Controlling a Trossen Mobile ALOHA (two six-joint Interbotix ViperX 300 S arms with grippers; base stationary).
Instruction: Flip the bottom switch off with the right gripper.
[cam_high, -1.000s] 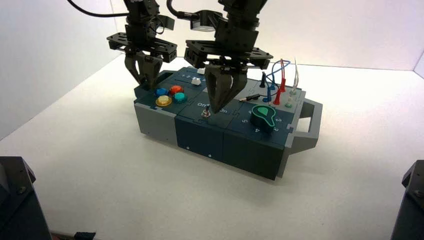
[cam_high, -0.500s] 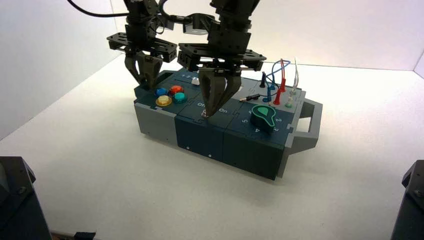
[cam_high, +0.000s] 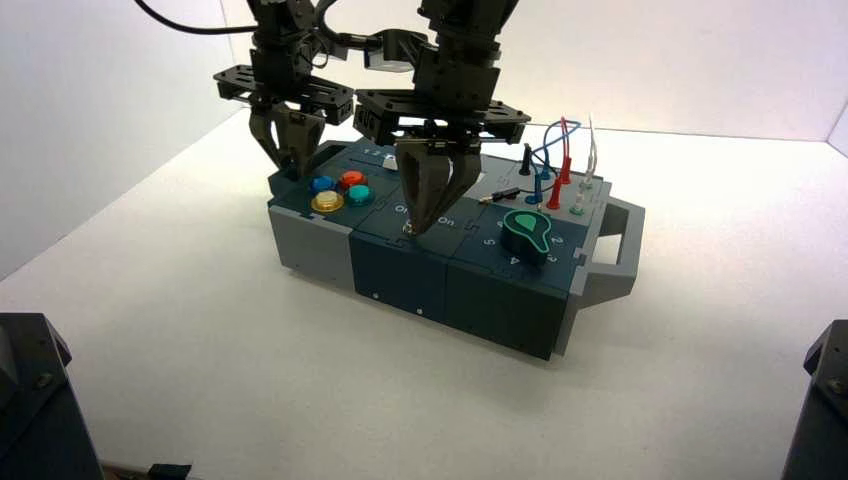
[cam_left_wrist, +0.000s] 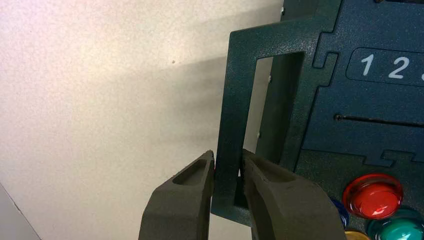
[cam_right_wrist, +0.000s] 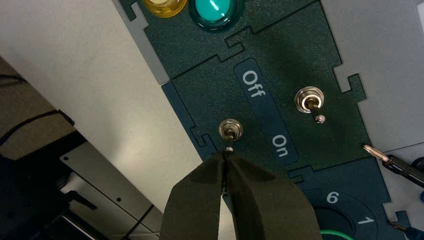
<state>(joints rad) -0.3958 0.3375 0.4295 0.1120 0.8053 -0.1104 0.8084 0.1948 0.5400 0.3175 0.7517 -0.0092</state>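
Note:
The bottom switch (cam_right_wrist: 230, 131) is a small silver toggle on the dark-blue box (cam_high: 420, 270), near its front edge. Its lever leans toward the On end of the Off/On label (cam_right_wrist: 265, 115). My right gripper (cam_right_wrist: 225, 156) is shut, and its joined tips touch the lever's tip. From above, the right gripper (cam_high: 418, 226) hangs over the bottom switch (cam_high: 409, 229) and hides most of it. The second toggle (cam_right_wrist: 308, 100) sits further back and leans the same way. My left gripper (cam_left_wrist: 228, 157) is shut on the box's left handle (cam_left_wrist: 235, 125); from above, the left gripper (cam_high: 292, 170) is at the box's left end.
Blue, red, yellow and teal buttons (cam_high: 340, 190) sit left of the switches. A green knob (cam_high: 527, 232) stands to their right, and behind it are plugged wires (cam_high: 555, 170). A grey handle (cam_high: 615, 250) sticks out at the box's right end.
My right gripper has shifted left and slightly down, bringing its tips onto the bottom switch's lever. The left gripper has stayed on the handle.

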